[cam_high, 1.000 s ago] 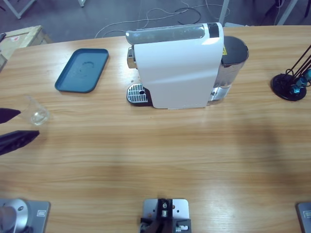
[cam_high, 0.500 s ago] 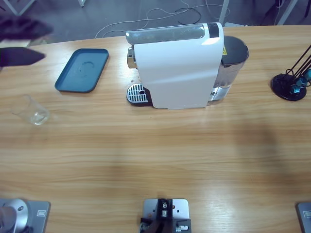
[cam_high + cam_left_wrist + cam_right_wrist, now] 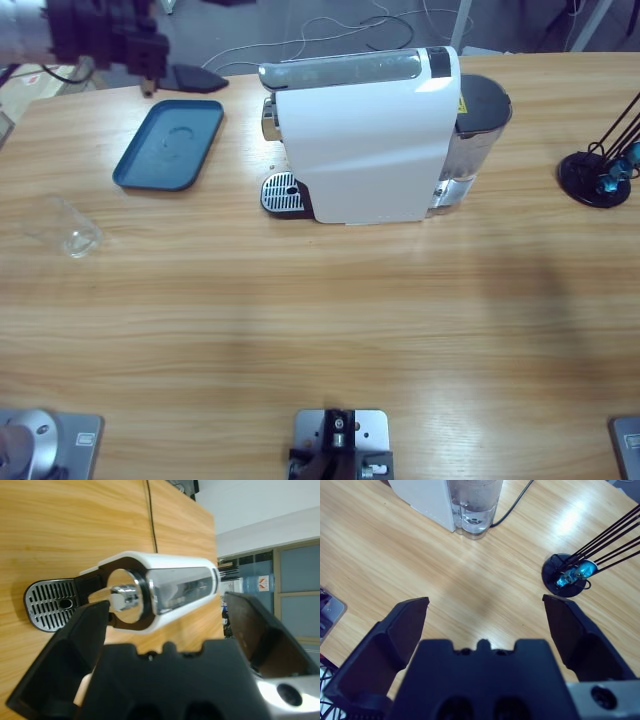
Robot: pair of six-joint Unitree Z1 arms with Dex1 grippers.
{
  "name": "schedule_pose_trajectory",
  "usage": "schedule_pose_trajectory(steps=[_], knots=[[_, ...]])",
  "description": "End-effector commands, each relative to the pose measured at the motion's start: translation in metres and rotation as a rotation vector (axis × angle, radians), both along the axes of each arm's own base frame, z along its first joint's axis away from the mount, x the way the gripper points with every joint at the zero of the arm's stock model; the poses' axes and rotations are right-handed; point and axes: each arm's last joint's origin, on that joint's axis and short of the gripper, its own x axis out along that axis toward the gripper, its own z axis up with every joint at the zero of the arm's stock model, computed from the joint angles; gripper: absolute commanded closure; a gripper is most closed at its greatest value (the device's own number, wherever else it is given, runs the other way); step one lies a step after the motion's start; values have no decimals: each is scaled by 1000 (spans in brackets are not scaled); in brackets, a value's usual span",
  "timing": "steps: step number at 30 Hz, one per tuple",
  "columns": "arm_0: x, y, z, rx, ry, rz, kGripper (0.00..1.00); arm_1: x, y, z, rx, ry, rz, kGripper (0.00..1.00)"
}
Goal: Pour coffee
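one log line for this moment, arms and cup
left gripper: open, empty, facing coffee machine spout | right gripper: open, empty, above table | glass cup: on table, left of blue tray

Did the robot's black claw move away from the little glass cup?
Yes. The left gripper went from beside the glass cup up to the table's far edge, above the blue tray, now facing the coffee machine.

The clear tumbler point(image 3: 72, 232) perhaps holds no coffee; too faint to tell.
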Motion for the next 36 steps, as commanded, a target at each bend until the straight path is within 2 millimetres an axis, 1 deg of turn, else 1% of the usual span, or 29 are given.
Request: schedule_pose_trajectory(steps=[1, 3, 5, 6, 7, 10, 14, 17, 23, 27, 31, 36], knots=[[23, -12, -38, 20, 96, -34, 157, 3, 1, -1, -2, 22, -15, 0], [29, -18, -46, -3, 119, -73, 197, 3, 2, -1, -3, 23, -15, 0], [32, -22, -51, -26, 135, -107, 199, 2, 1, -1, -3, 24, -15, 0], [33, -24, -51, -43, 135, -125, 258, 2, 1, -1, -4, 25, -15, 0], [34, -25, -50, -52, 132, -135, 352, 2, 1, -2, -5, 26, -15, 0], [34, -24, -48, -55, 121, -141, 561, 3, 2, -2, -6, 27, -15, 4], [28, -18, -34, -67, 75, -141, 997, 4, 3, -3, -8, 31, -14, 9], [24, -14, -26, -73, 47, -136, 1000, 4, 3, -3, -9, 33, -14, 9], [20, -13, -20, -91, 36, -146, 1000, 4, 3, -4, -9, 32, -14, 13], [13, -13, -1, -131, -27, -155, 1000, 6, 4, -4, -12, 35, -15, 11], [3, -13, 33, -170, -125, -144, 1000, 6, 5, -1, -10, 32, -15, 9], [-10, -6, 89, -201, -239, -94, 1000, 7, 4, -3, -14, 28, -21, 13]])
